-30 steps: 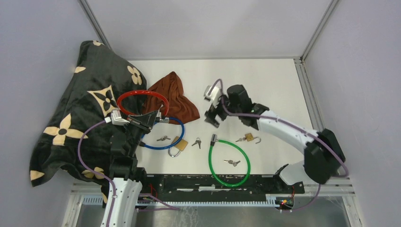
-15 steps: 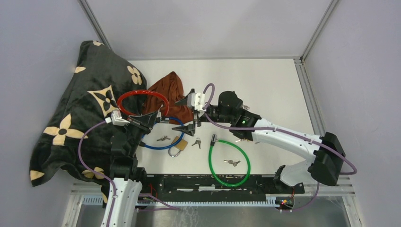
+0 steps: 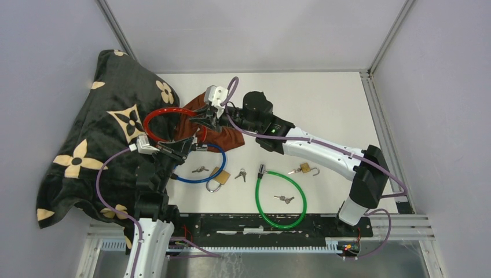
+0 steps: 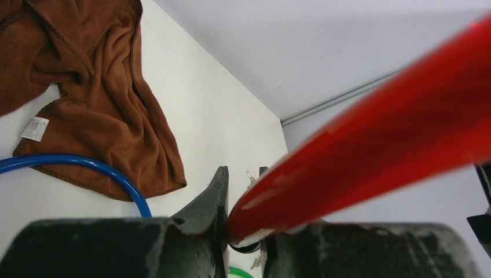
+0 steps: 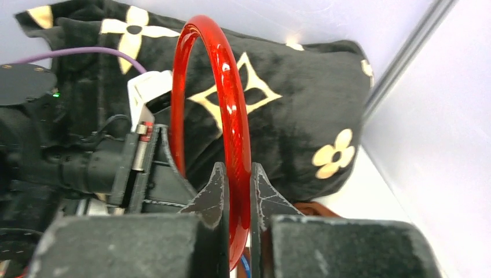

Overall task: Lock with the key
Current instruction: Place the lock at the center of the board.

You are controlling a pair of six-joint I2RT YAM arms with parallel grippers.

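Observation:
A red cable lock (image 3: 165,113) hangs in a loop above the table at the left. My left gripper (image 3: 194,145) is shut on the lock's end, and the red cable (image 4: 359,127) runs out from between its jaws (image 4: 243,226). My right gripper (image 3: 202,120) is shut on the loop's right side, with the red cable (image 5: 228,116) pinched between its fingers (image 5: 237,202). Small keys lie loose on the table, one (image 3: 200,169) inside the blue loop and another (image 3: 240,174) near the middle. Neither gripper holds a key.
A blue cable lock (image 3: 202,171) and a brown cloth (image 3: 211,116) lie under the grippers. A green cable lock (image 3: 282,200) with a key (image 3: 284,198) lies near the front. Two brass padlocks (image 3: 219,177) (image 3: 307,169) rest on the table. A black flowered pillow (image 3: 98,139) fills the left side.
My right arm has swung left from the table's middle to the red loop, and its open jaws have shut on the cable. The left arm has stayed put.

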